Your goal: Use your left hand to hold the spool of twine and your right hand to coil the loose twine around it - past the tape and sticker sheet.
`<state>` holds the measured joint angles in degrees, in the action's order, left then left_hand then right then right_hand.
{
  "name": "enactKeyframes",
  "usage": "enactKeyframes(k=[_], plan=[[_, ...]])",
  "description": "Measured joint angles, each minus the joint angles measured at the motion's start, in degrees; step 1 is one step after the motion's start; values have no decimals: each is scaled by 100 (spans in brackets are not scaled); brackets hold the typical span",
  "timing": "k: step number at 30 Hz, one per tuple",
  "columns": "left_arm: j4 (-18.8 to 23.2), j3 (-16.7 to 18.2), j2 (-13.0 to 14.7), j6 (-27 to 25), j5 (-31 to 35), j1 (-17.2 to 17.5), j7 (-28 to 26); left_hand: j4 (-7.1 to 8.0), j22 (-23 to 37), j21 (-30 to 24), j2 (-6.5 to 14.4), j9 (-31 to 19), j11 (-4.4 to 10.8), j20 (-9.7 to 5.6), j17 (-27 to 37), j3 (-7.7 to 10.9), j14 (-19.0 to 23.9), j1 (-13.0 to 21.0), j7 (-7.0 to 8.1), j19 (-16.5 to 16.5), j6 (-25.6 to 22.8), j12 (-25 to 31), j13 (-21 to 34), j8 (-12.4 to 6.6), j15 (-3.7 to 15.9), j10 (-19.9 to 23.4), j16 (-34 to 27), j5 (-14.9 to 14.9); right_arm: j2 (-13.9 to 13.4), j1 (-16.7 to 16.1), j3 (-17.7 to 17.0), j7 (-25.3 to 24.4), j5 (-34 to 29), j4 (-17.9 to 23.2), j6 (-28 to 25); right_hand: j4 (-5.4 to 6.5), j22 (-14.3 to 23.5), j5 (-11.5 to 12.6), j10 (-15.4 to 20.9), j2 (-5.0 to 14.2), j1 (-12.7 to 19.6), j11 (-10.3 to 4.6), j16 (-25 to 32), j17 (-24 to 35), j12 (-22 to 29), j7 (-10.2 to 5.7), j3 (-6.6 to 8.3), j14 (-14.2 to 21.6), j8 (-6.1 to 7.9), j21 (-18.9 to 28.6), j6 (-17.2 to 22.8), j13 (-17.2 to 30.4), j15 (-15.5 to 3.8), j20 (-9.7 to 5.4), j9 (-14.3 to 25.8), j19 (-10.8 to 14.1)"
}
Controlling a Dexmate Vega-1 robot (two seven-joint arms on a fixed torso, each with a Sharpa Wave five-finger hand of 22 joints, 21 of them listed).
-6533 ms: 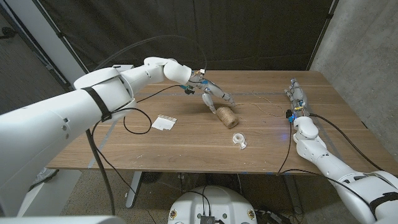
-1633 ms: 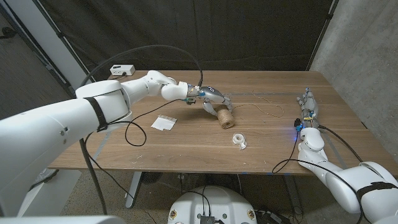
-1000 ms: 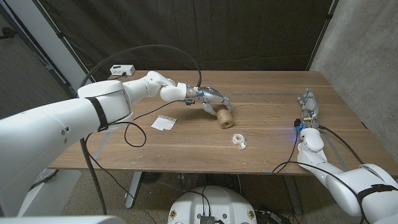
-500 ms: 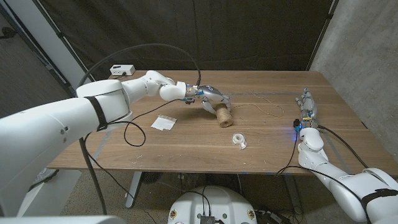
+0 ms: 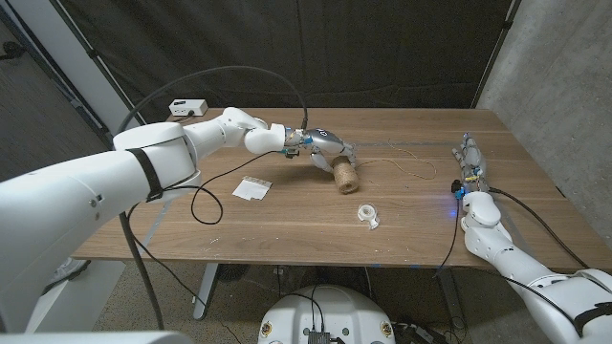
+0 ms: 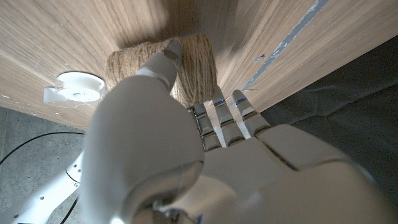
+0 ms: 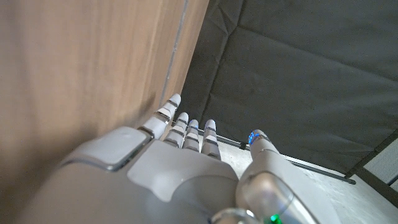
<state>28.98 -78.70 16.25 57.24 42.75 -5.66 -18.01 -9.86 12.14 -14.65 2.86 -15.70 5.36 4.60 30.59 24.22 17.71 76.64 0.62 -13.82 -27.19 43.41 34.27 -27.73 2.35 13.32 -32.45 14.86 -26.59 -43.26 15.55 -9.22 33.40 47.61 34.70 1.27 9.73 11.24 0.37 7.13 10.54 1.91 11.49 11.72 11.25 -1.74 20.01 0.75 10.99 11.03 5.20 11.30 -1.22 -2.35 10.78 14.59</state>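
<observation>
Left hand (image 5: 330,149) had its fingers wrapped on the twine spool (image 5: 345,176) mid-tabletop (image 5: 287,215). Right hand (image 5: 469,156) sat at the right edge, fingers straight, holding nothing; tape roll (image 5: 368,214) just in front of the spool.

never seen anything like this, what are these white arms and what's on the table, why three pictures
It's a two-armed robot with human-like hands, standing at a wooden table. One picture looks down from its head; the other two come from cameras on its wrists, looking along each hand. The left hand grips a spool of twine, whose loose twine trails toward the right hand, which holds nothing, fingers straight. Nearer the robot lie a tape roll and a small white sticker sheet.
</observation>
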Motion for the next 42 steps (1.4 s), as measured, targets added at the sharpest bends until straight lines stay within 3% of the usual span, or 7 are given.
enactKeyframes(k=[9,25,26,42], plan=[[31,19,36,3,69,0,-125,5,0,0,0,0,9,0,10,-37,23,0,9,0,10,35,0,-107,23,9,-41,8,-188,-98,3,-143,-137,534,-228,0,0,0,0,0,0,0,0,0,0,0,0,0,0,0,0,0,0,0,0,0],[208,200,153,-8,2,45,-88,0,-1,0,-13,0,40,0,39,-44,42,16,28,0,-15,67,2,-111,42,39,-40,43,-403,-276,15,-321,-323,1256,-612,-16,0,0,0,0,0,0,0,1,0,0,15,0,0,0,0,0,0,0,0,0],[208,200,153,-8,-10,45,-76,0,-1,0,-13,0,40,0,39,-44,42,16,29,0,-15,70,2,-182,42,39,-40,43,-410,-283,16,-321,-323,1282,-612,-16,0,0,0,0,0,0,0,1,0,0,15,0,0,0,0,0,0,0,0,0],[765,656,428,-148,-166,311,206,0,-1,0,-33,0,16,0,64,-43,41,38,30,0,-12,112,3,-240,42,62,-39,43,-607,-469,28,-362,-417,1877,-1015,-16,0,0,0,22,-21,0,0,2,0,0,15,0,0,0,0,0,0,0,0,0]])
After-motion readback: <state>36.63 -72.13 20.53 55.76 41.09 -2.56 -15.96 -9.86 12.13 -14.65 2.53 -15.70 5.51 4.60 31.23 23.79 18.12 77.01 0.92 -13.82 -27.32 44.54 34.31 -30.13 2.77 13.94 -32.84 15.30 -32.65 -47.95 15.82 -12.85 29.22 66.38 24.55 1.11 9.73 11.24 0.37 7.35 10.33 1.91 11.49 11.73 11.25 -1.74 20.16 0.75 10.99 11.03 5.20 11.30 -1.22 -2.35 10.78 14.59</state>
